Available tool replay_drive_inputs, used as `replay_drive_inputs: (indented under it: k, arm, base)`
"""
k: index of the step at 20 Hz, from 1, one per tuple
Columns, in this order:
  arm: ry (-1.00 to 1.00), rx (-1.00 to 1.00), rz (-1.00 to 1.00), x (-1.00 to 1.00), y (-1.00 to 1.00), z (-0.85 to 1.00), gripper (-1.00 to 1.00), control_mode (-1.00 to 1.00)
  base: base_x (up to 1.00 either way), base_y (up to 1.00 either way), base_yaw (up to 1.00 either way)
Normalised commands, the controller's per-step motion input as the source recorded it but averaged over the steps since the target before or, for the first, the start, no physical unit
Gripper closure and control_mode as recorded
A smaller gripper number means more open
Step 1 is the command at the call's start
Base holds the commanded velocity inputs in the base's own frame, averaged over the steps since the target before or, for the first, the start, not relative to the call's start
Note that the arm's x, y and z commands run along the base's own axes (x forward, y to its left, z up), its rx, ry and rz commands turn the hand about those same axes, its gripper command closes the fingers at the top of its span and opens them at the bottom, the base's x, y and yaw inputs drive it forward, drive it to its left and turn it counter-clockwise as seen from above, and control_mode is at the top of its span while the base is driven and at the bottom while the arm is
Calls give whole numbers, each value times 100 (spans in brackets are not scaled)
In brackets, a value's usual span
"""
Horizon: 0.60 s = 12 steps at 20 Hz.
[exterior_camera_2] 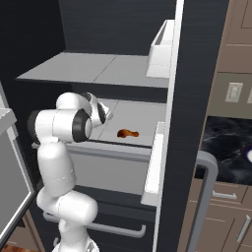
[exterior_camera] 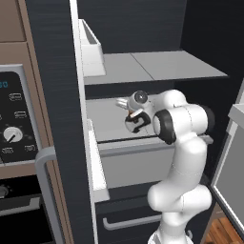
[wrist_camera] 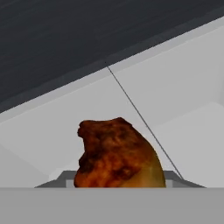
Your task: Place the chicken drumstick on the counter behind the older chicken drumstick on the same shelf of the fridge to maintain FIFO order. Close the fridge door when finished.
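Observation:
A browned chicken drumstick (wrist_camera: 116,153) rises large at the bottom middle of the hand view, where my fingertips lie hidden, so my gripper (exterior_camera: 123,102) looks shut on it. The arm reaches into the open fridge (exterior_camera: 52,119) over the lower light-grey shelf (exterior_camera: 107,126), whose centre seam (wrist_camera: 140,116) runs behind the held drumstick. The older chicken drumstick (exterior_camera_2: 128,133) lies on that shelf (exterior_camera_2: 145,115) near its front lip, to the right of my hand (exterior_camera_2: 102,112). The black marble counter (exterior_camera_2: 226,142) shows at the right beyond the fridge door (exterior_camera_2: 197,74).
Another grey shelf (exterior_camera: 143,66) hangs close above my hand. A white door bin (exterior_camera: 90,47) sticks out from the open door. A pale drawer front (exterior_camera: 133,167) lies under the shelf. The oven with dials (exterior_camera: 14,119) stands left, and the second fridge door (exterior_camera: 233,157) is open at the right.

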Motion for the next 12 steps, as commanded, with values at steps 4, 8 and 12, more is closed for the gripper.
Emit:
replay_drive_inputs:
  k: [4,8,12]
  arm:
    - [0,0,0,50,2,-24,100,-100]
    - [0,0,0,51,3,-28,100,-100]
    - [0,-5,0,14,5,-50,-100,-100]
  base:
    - [0,0,0]
    - [0,0,0]
    - [0,0,0]
